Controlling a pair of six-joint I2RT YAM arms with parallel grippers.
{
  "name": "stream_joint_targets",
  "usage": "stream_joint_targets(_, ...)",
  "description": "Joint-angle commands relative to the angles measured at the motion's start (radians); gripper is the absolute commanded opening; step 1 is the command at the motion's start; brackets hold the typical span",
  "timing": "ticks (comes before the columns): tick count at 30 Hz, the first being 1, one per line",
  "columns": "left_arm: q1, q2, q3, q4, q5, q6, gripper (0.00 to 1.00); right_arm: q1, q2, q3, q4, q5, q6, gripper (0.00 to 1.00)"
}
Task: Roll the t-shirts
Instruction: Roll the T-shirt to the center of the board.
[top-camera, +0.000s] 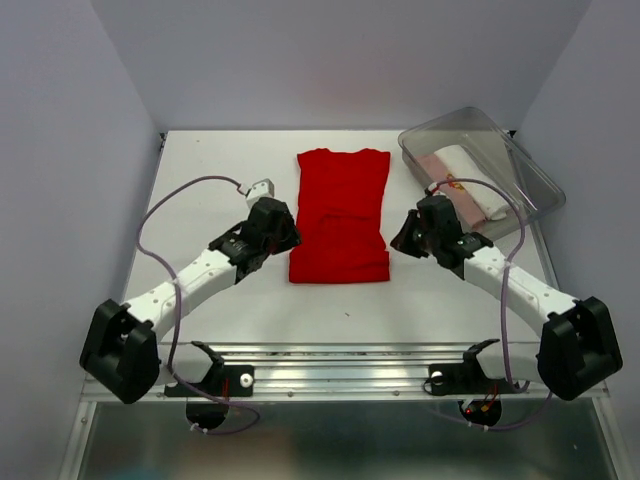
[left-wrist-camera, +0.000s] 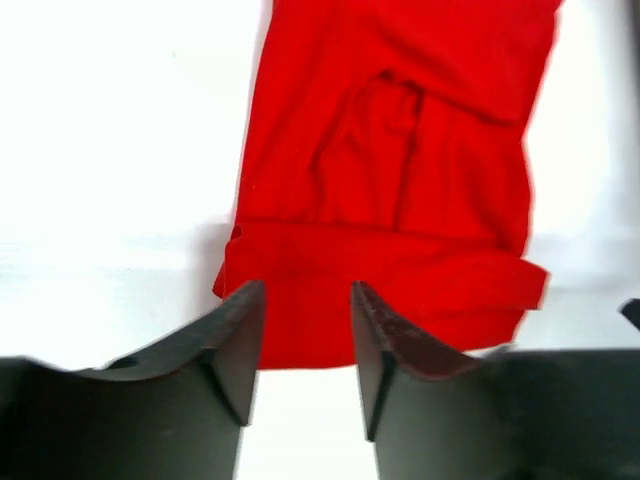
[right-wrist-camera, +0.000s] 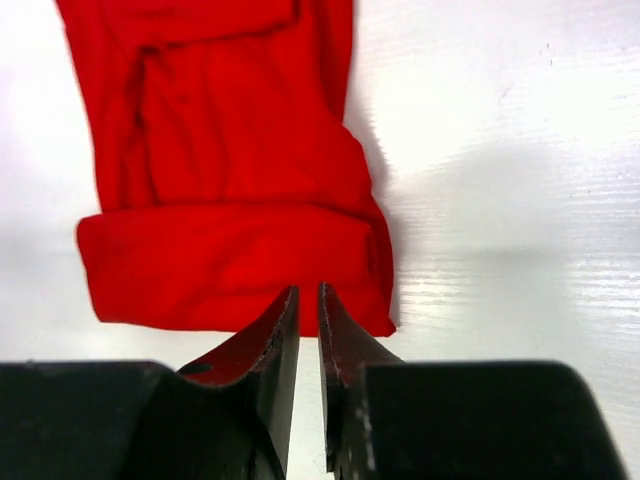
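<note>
**Top view.** The red shirt (top-camera: 340, 210) lies flat in the middle of the white tabletop (top-camera: 200, 165), folded into a long strip running away from the arms. Its near end is turned over into a thicker band. The left tool (top-camera: 291, 239) sits at the strip's left edge, near that band. The right tool (top-camera: 403, 237) is just beside the right edge, with a little bare tabletop between them. At the far right stands a clear bin (top-camera: 530, 180) with two pale rolls (top-camera: 468, 172) in it, one white and one pinkish. How wide either tool stands cannot be told from here.

**Left wrist.** The left tool (left-wrist-camera: 305, 335) is partly open, with a clear gap between its two dark fingers (left-wrist-camera: 238, 345). The gap shows red cloth at the tips and bare tabletop (left-wrist-camera: 120, 150) nearer the camera. Nothing is clamped. The shirt (left-wrist-camera: 400, 170) stretches away ahead. Its folded band lies across the view at the fingertips, creased, with one corner sticking out to the right.

**Right wrist.** The right tool (right-wrist-camera: 308, 320) is narrow, with only a thin slit between its fingers (right-wrist-camera: 272, 345). A little red cloth shows in the slit at the tips. The tips meet the near edge of the shirt (right-wrist-camera: 230, 150), where the turned-over band lies across the picture. The strip runs on beyond it, with tabletop (right-wrist-camera: 500, 150) to the right.
</note>
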Motion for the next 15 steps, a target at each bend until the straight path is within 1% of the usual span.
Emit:
stream_joint_targets(1,0.013,-0.109,-0.045,-0.079,-0.041,-0.021,0.54,0.008,-0.015,-0.061,-0.052,-0.036,0.001,0.2)
stream_joint_targets(2,0.015,-0.138,-0.064,-0.079,-0.03,-0.042,0.57,0.008,-0.012,-0.075,-0.049,-0.054,0.012,0.23)
stream_joint_targets(5,0.015,-0.183,-0.146,-0.068,0.018,-0.085,0.57,0.008,-0.009,-0.149,-0.004,-0.152,0.061,0.33)
stream_joint_targets(6,0.016,-0.192,-0.19,-0.036,0.038,-0.11,0.57,0.008,-0.014,-0.166,0.038,-0.166,0.075,0.41)
stream_joint_targets(8,0.015,-0.218,-0.232,0.002,0.094,-0.136,0.58,0.008,-0.018,-0.198,0.085,-0.191,0.106,0.51)
stream_joint_targets(11,0.016,-0.229,-0.31,0.09,0.145,-0.187,0.59,0.008,-0.012,-0.207,0.109,-0.191,0.112,0.56)
stream_joint_targets(12,0.016,-0.226,-0.337,0.14,0.162,-0.193,0.6,0.008,0.0,-0.209,0.119,-0.188,0.106,0.56)
stream_joint_targets(15,0.016,-0.177,-0.358,0.202,0.173,-0.21,0.6,0.008,0.044,-0.2,0.134,-0.191,0.084,0.57)
